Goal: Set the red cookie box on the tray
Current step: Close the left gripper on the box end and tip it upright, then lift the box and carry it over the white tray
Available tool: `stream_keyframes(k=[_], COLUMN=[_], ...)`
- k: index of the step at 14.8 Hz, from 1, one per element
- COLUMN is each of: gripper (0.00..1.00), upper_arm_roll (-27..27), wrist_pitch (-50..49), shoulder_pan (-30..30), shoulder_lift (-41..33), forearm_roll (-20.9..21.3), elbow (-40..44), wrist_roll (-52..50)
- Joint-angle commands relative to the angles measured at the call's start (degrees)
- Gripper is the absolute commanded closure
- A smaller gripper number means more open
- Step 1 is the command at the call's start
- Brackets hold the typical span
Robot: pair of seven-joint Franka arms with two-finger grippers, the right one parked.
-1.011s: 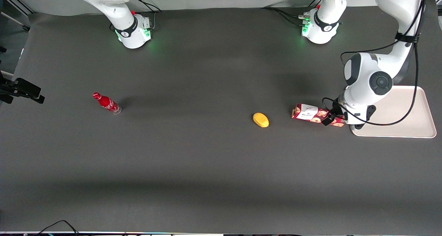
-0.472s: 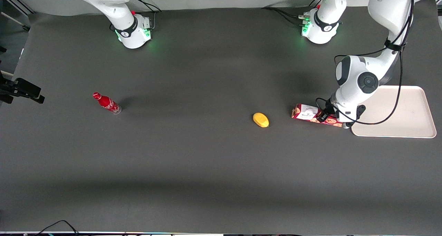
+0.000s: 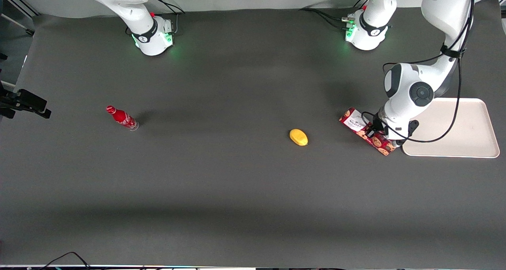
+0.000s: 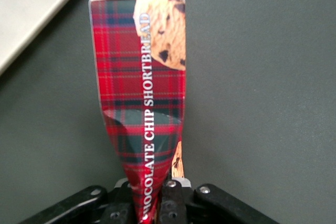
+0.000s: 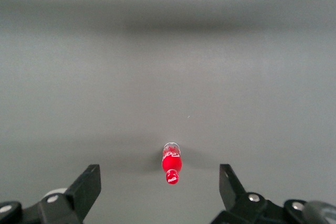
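The gripper point(image 3: 373, 132) pinches the red cookie box point(image 3: 365, 131) near its middle, fingers pressed against the carton's sides, denting it. The box hangs slantwise just beside the tray point(image 3: 466, 143), its white-labelled end pointing away from the tray and farther from the camera.

red cookie box point(image 3: 357, 124): middle hidden by arm | tool point(image 4: 152, 203): cut off at frame edge | tray point(image 3: 470, 135): corner hidden by arm

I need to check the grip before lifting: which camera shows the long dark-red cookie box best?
The left wrist view: the long dark-red cookie box fills it, pinched and dented in the claw. The front view shows the box small, slanted beside the off-white rectangular tray, partly covered by the arm. The right wrist view misses it.
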Motion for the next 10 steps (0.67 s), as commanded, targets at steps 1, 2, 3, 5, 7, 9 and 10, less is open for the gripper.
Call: stream_keyframes(k=[1, 2, 3, 5, 7, 9, 10], gripper=[1.0, 1.0, 1.0, 1.0, 1.0, 1.0, 1.0], upper_arm_roll=[0.69, 0.95, 2.34, 4.2, 6.39, 9.2, 10.87], wrist_pitch=[-15.77, -22.8, -30.01, -41.36, -52.53, -60.98, -63.89], shoulder_pan=[-0.09, 0.17, 0.18, 0.18, 0.18, 0.18, 0.18], shoulder_lift=[-4.62, -5.23, -5.76, -6.12, -5.86, -5.68, -5.68], forearm_roll=[0.96, 1.04, 1.04, 1.22, 1.31, 2.18, 3.32], elbow=[7.93, 12.14, 17.14, 26.02, 35.86, 43.96, 46.87], wrist_roll=[2.2, 4.13, 6.94, 11.69, 17.57, 24.94, 29.85])
